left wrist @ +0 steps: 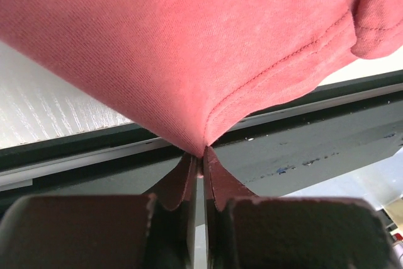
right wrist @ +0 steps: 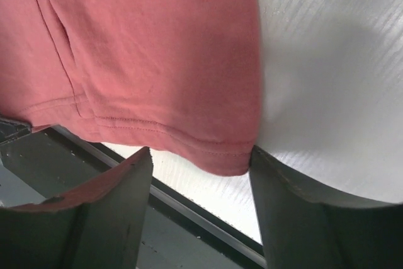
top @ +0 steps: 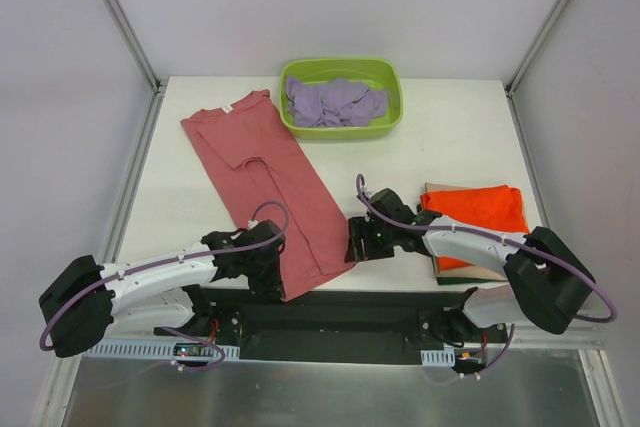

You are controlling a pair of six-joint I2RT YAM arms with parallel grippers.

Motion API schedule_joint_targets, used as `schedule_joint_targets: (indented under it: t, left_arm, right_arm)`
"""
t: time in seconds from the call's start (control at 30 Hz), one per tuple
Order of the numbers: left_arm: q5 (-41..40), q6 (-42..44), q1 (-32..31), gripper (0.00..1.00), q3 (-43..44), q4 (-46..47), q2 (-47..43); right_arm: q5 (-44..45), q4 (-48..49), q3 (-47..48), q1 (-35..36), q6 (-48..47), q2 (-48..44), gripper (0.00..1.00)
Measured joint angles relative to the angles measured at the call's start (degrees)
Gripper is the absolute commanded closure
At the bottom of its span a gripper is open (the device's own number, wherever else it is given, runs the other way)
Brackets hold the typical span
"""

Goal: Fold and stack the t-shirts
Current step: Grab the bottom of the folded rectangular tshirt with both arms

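A dusty salmon-red t-shirt (top: 270, 177) lies folded lengthwise, running diagonally from the back left to the table's front edge. My left gripper (top: 272, 282) is at its near left hem corner. In the left wrist view that gripper (left wrist: 201, 155) is shut on a pinch of the red cloth (left wrist: 189, 48). My right gripper (top: 352, 244) is at the near right hem corner. In the right wrist view it (right wrist: 201, 162) is open, and the stitched hem corner (right wrist: 227, 155) hangs between the fingers, touching the right one. A bright orange t-shirt (top: 475, 209) lies folded on a tan one (top: 480, 269).
A lime-green tub (top: 340, 132) at the back centre holds crumpled lavender shirts (top: 335, 102). The table's front edge and the dark mounting rail (top: 330, 312) lie right under my left gripper. Metal frame posts stand at the back corners.
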Motion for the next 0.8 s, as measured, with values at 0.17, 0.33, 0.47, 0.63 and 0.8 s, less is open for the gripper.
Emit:
schedule_joint_targets:
  t: [0.17,0.33,0.47,0.63,0.8]
  left_arm:
    - [0.9,-0.6,0.0,1.00,0.0,0.5,0.0]
    - [0.8,-1.0,0.0,1.00,0.0,0.7,-0.2]
    - [-1.4,-1.1,0.1,1.00,0.0,0.5,-2.6]
    - [-5.3,-1.0,1.6,1.00,0.3,0.3,-10.0]
    - [-8.9,0.4,8.3,1.00,0.7,0.5,-15.4]
  right_arm:
    - [0.7,1.0,-0.2,1.0,1.0,1.1,0.63]
    - [4.3,1.4,-0.6,1.9,2.4,1.7,0.86]
    - [6.4,1.4,-0.3,3.3,1.4,1.9,0.94]
    - [8.1,0.9,4.0,5.3,-1.0,2.5,0.96]
    - [9.0,1.4,11.7,5.8,-2.9,3.6,0.97]
